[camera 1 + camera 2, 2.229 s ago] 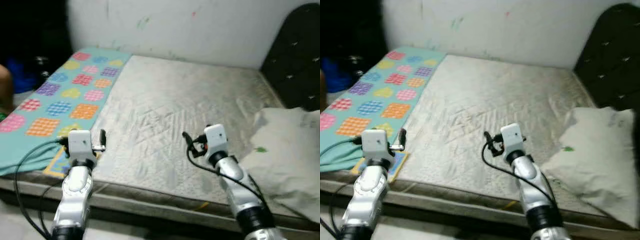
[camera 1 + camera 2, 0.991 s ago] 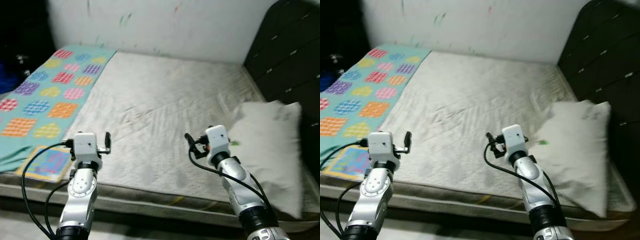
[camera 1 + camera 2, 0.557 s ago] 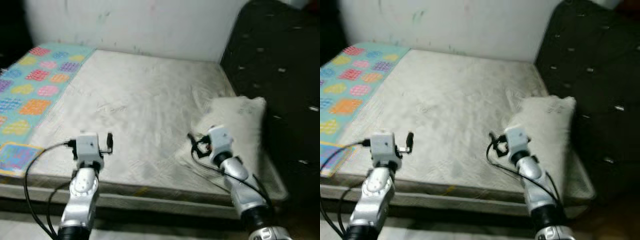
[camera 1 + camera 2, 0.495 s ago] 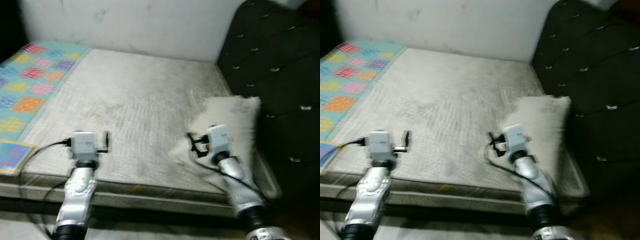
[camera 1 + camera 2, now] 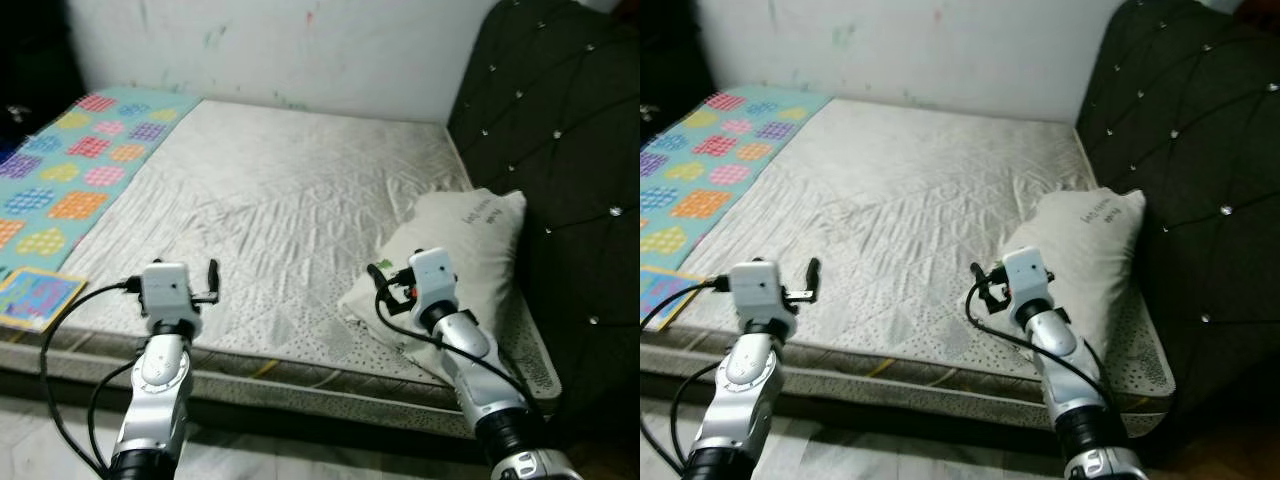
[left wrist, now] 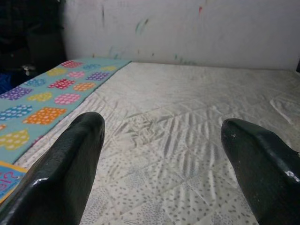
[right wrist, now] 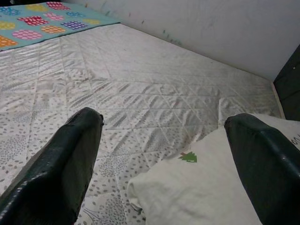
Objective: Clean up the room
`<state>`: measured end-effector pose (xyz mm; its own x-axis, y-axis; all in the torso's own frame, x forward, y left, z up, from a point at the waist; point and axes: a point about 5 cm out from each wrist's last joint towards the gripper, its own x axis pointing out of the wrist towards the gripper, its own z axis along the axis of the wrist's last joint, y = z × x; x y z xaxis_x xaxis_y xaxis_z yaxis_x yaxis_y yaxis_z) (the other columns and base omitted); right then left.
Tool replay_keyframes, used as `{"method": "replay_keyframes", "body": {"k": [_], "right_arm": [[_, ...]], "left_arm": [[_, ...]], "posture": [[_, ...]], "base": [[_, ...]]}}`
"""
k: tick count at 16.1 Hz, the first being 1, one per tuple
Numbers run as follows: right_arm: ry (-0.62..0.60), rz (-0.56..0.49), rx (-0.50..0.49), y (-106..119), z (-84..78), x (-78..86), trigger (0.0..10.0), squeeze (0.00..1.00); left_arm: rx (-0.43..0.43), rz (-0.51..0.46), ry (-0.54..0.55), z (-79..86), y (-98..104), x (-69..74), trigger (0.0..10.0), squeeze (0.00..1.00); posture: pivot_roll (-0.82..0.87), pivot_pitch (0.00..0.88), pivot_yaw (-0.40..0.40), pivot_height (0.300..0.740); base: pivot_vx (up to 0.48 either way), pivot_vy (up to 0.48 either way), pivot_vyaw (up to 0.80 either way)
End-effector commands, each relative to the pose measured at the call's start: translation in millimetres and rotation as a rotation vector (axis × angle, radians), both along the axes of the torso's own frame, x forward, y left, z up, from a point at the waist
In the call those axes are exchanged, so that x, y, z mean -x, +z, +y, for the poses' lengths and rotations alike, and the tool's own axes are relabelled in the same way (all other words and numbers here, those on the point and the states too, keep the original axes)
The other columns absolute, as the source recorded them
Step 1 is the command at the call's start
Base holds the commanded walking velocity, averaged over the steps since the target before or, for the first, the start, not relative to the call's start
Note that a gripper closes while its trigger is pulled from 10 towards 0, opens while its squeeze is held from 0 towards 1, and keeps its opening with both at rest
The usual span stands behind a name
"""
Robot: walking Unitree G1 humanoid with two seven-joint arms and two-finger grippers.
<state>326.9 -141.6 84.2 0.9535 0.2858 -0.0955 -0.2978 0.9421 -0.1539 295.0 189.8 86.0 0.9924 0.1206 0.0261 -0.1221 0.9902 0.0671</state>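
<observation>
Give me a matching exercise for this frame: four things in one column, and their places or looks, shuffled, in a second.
Things:
1. pillow
2. patterned blanket
3. headboard
4. booklet

Places or looks:
A. black, tufted, at the bed's right end
B. white, against the headboard
C. flat at the mattress's near left corner
D. teal with coloured patches, along the bed's left side

Pairs: 1-B, 2-D, 3-A, 4-C
</observation>
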Motion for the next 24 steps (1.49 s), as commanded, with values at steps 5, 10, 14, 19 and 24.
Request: {"method": "replay_keyframes", "body": {"k": [5,10,14,19,24], "right_arm": [[-0.001,-0.012,-0.007,3.0,2.8,-2.3,10.0,0.00],[-0.004,-0.011,-0.011,2.8,2.8,-2.2,10.0,0.00],[-0.003,-0.007,-0.013,2.3,2.8,-2.3,10.0,0.00],[-0.002,-0.001,-0.009,2.1,1.8,-2.8,10.0,0.00],[-0.002,-0.001,-0.008,2.0,1.5,-2.8,10.0,0.00]], "left_arm": [[-0.010,-0.015,-0.015,0.7,3.3,-1.8,10.0,0.00],[-0.009,0.003,-0.004,2.0,1.0,-2.3,10.0,0.00],[0.005,0.005,-0.001,3.2,0.6,-2.1,10.0,0.00],[0.002,0.002,0.001,2.7,0.7,-2.0,10.0,0.00],[0.008,0.006,0.000,2.2,0.3,-2.2,10.0,0.00]], "posture": [[-0.05,0.000,-0.080,0.740],[-0.05,0.000,-0.078,0.740],[-0.05,0.000,-0.078,0.740],[-0.05,0.000,-0.084,0.740],[-0.05,0.000,-0.086,0.740]], "base": [[0.304,0.000,0.00],[0.235,0.000,0.00],[0.000,0.000,0.00],[0.000,-0.064,0.00],[0.000,-0.392,0.00]]}}
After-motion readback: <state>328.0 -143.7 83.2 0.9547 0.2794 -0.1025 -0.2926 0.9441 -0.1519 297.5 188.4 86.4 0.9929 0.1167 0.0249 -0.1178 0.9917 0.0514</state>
